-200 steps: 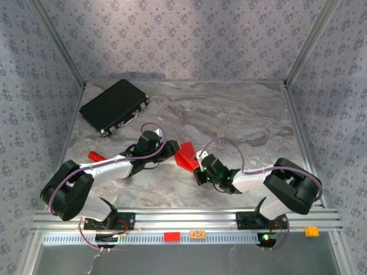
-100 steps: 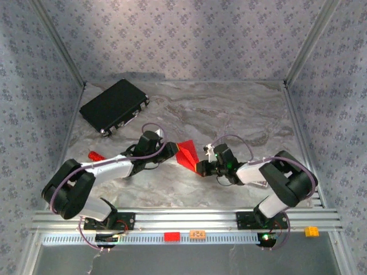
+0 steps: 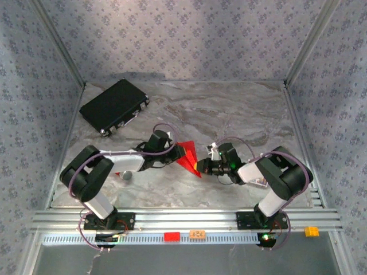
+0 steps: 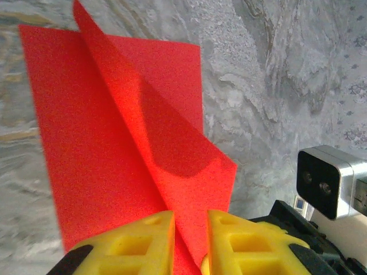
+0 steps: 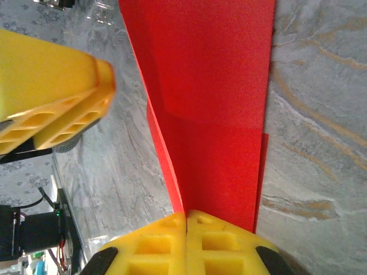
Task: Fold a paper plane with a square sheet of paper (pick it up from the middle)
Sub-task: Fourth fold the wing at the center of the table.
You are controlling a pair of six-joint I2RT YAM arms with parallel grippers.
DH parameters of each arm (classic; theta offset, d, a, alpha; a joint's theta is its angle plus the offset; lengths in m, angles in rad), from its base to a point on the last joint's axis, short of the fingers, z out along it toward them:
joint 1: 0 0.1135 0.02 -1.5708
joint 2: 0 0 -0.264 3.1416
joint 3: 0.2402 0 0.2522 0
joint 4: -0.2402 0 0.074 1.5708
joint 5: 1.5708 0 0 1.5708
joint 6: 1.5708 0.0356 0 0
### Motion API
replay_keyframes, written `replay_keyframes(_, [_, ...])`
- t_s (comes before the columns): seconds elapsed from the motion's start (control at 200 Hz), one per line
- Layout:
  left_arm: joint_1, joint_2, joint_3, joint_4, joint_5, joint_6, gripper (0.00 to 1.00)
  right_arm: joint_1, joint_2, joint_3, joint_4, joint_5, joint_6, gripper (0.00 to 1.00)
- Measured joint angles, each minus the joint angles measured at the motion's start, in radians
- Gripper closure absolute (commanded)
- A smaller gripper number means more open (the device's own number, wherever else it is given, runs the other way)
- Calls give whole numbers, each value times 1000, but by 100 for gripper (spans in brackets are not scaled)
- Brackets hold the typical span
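The thin bright-red square sheet of paper (image 3: 187,156), already creased into a wedge with one flap standing up off the other, lies at the middle of the grey marbled tabletop (image 3: 229,114), between the two arms. The right gripper (image 5: 186,220) has its yellow fingers pressed together on the near end of the fold, with the paper running straight into the seam between them. The left gripper (image 4: 190,220) stands a narrow gap apart with the raised flap passing up between its fingers, and it does not look to be pinching. The sheet will likely handle as almost weightless and quite limp. It should bend under its own overhang, slide easily on the smooth stone and take a permanent crease or tear wherever it is squeezed hard or pulled askew. The surest place to hold it is probably on the crease line itself, where the doubled layers are stiffest, rather than at a loose corner or a single free edge. One container is the flat rectangular black case (image 3: 113,105) at the far left of the tabletop, well apart from the paper. It lies shut, so what it holds cannot be seen.
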Motion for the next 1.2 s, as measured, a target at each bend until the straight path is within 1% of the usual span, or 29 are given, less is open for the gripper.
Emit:
replay_keyframes(0.175, [-6, 50, 5, 37, 14, -5, 81, -16, 24, -14, 56, -27, 49, 96])
replay_keyframes(0.37, [-13, 63, 5, 63, 17, -11, 81, -45, 61, -39, 140, -55, 109, 97])
replay_keyframes(0.72, [-13, 90, 22, 90, 24, -10, 81, -77, 91, -48, 199, -82, 157, 97])
replay_keyframes(1.199, [-17, 151, 77, 131, 29, -7, 81, -119, 163, -49, 291, -159, 231, 98])
